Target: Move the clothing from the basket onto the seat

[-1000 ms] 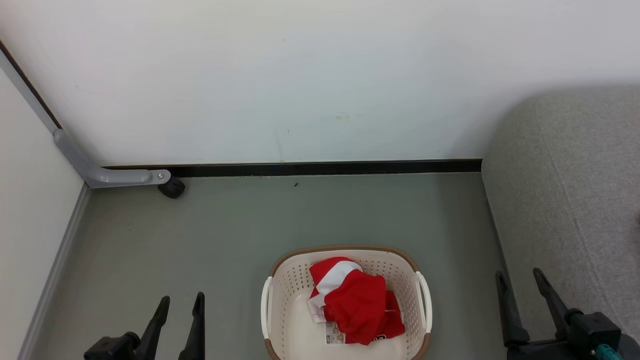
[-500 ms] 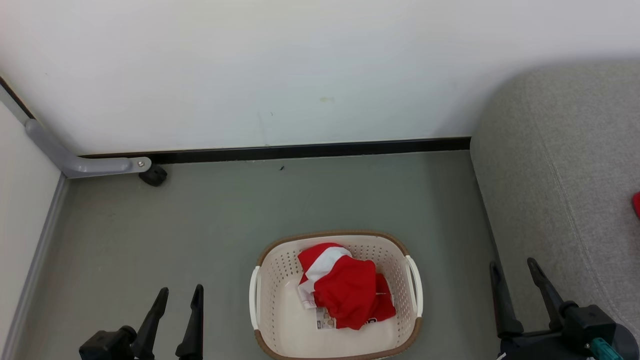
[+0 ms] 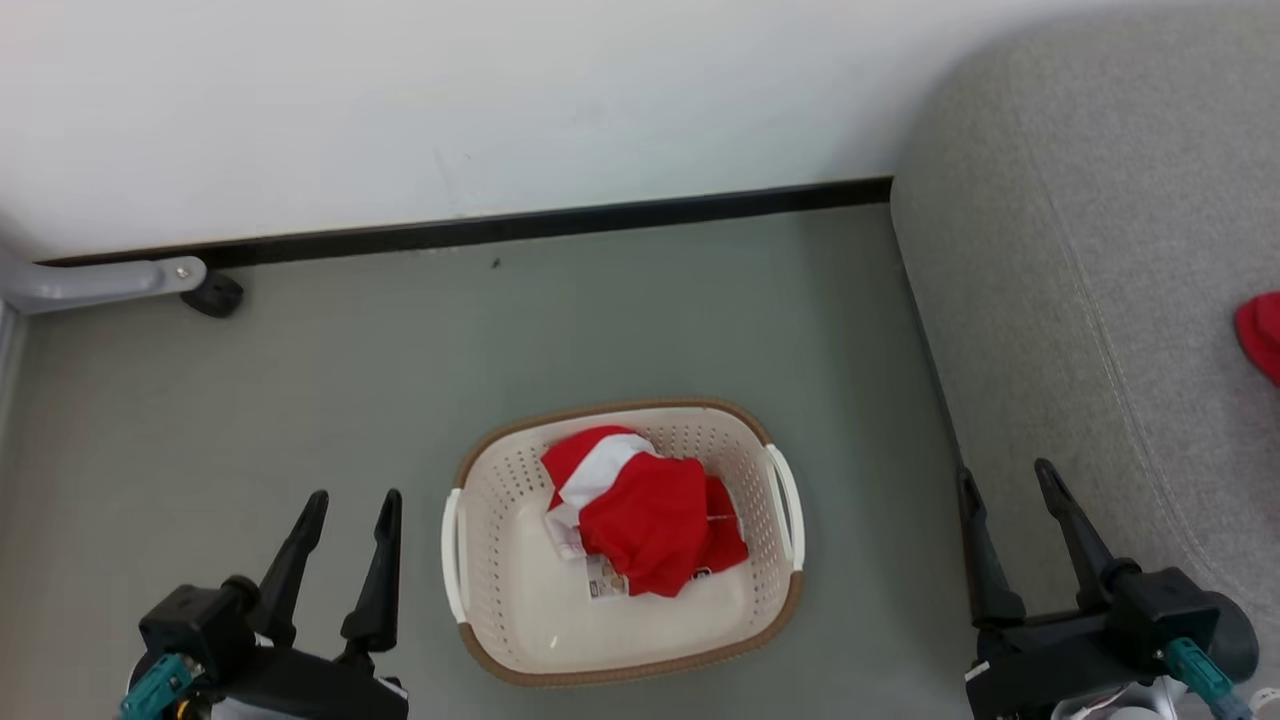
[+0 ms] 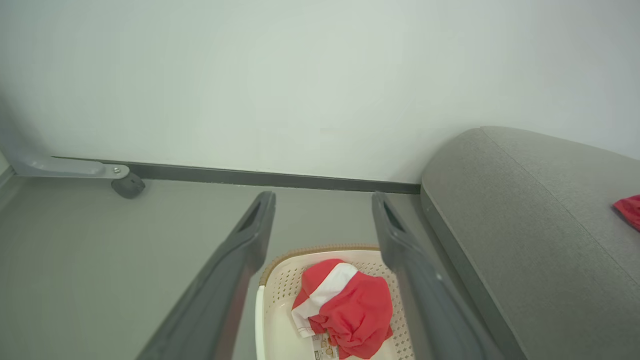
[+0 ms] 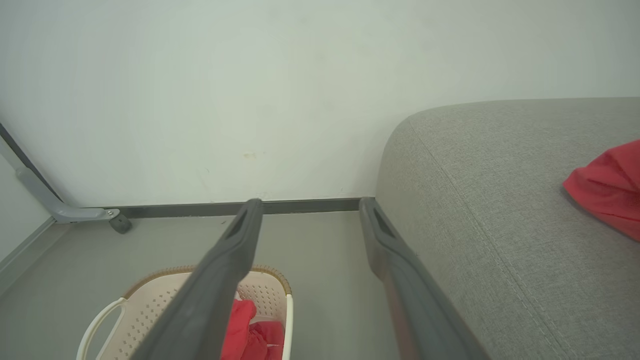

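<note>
The cream basket point(image 3: 480, 610) with a brown rim stands on the grey floor. Red and white clothing point(image 3: 640, 510) lies bunched in its far half, also seen as clothing point(image 4: 345, 307) in the left wrist view. Another red garment point(image 3: 1262, 335) lies on the grey seat point(image 3: 1080, 230) at the right edge; the right wrist view shows this garment point(image 5: 607, 190) on the seat point(image 5: 475, 165). My left gripper point(image 3: 350, 498) stands open to the left of the basket. Open as well, my right gripper point(image 3: 1005, 473) hangs beside the seat's front edge, empty.
A white wall with a black skirting board point(image 3: 480, 228) runs behind the basket. A grey metal leg with a black caster point(image 3: 215, 294) sits at the far left. Bare floor point(image 3: 300, 380) lies between basket and wall.
The camera has tilted down and turned right, so the whole picture has slid up and left. More of the seat and the red garment on it have come into view. Both grippers stay open.
</note>
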